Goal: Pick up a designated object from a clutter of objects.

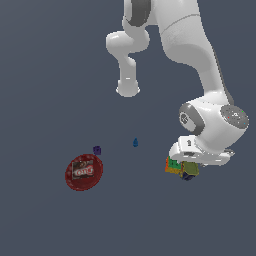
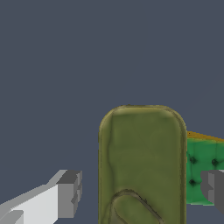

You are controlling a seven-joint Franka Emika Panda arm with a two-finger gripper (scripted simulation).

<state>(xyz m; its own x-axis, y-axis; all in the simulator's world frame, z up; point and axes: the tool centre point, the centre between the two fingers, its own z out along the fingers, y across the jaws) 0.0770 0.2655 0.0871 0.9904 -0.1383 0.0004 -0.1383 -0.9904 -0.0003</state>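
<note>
The designated can shows its olive-green top (image 2: 142,162) large in the wrist view. In the exterior view the can (image 1: 190,170) sits at the right, olive above dark blue, touching the multicoloured cube (image 1: 173,165). The cube's green face (image 2: 201,168) shows beside the can in the wrist view. My gripper (image 2: 141,192) is open and low over the can. One finger (image 2: 68,194) stands apart from one side of the can, and the other finger (image 2: 214,190) is in front of the cube. Neither finger touches the can. In the exterior view the hand (image 1: 200,152) hides the fingers.
A dark red labelled disc (image 1: 84,172) lies at the exterior view's left. A tiny purple cube (image 1: 97,149) sits just above it. A tiny blue drop-shaped piece (image 1: 135,143) stands in the middle. The floor is plain dark grey.
</note>
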